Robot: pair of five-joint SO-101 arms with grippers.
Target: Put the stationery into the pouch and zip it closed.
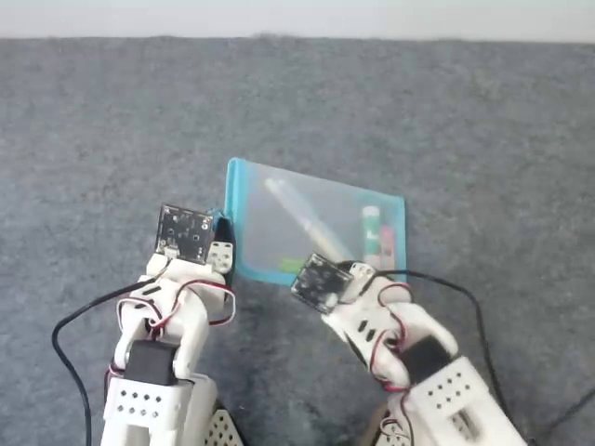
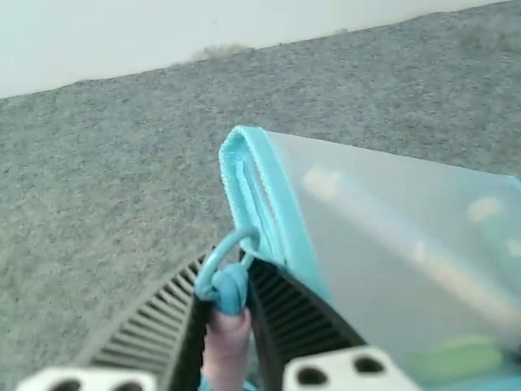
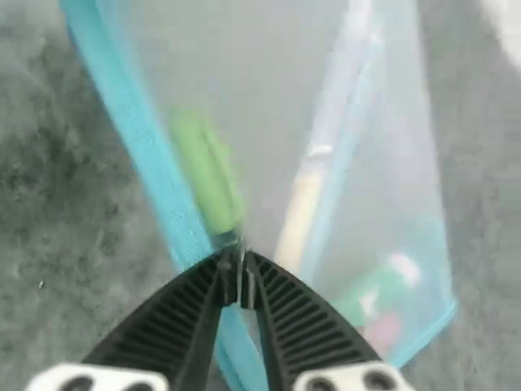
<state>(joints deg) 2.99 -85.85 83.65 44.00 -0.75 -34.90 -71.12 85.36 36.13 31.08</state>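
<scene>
Judging by the pen point(image 1: 302, 219) inside the pouch point(image 1: 279, 232), only zipping seems left: left gripper point(image 1: 223, 243) clamps the zip pull point(image 2: 228, 287), right gripper point(image 3: 238, 269) pinches the near edge.

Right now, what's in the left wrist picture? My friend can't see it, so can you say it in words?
The left gripper pinches the teal pull loop at a corner of a see-through pouch with a teal edge. Blurry stationery shapes show through the pouch, and a grey carpet lies beneath it.
</scene>
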